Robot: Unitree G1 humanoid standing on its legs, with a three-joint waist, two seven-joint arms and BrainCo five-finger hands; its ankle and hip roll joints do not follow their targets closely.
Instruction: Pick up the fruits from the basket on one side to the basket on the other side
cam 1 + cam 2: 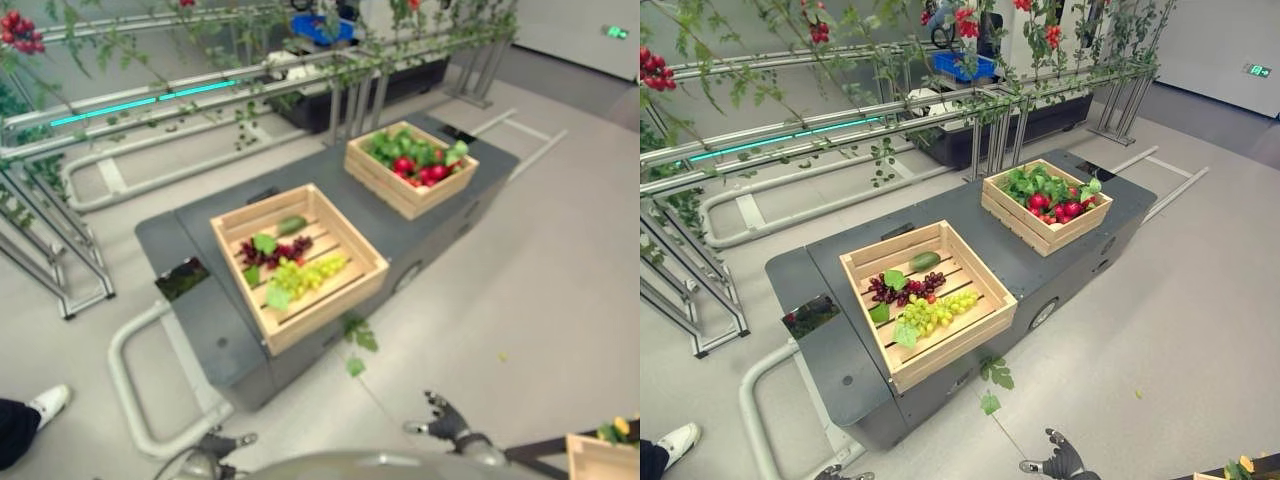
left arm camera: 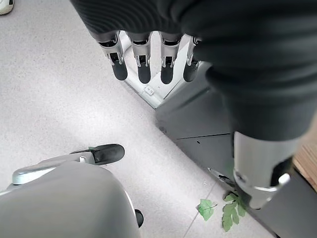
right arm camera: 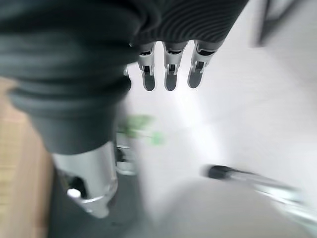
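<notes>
Hanging low with relaxed, empty fingers: left hand and right hand. Sitting well ahead of both on the worktop: near basket holding grapes, far basket holding probably red fruits.

A dark grey cart top carries two wooden crates. The near crate sits toward its front end. The far crate stands well apart, at its rear end.

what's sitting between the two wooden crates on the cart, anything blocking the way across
Nothing visible does. Between the near crate with the grapes and the far crate lies only bare dark cart top. Both hands, left and right, hang low, open.
</notes>
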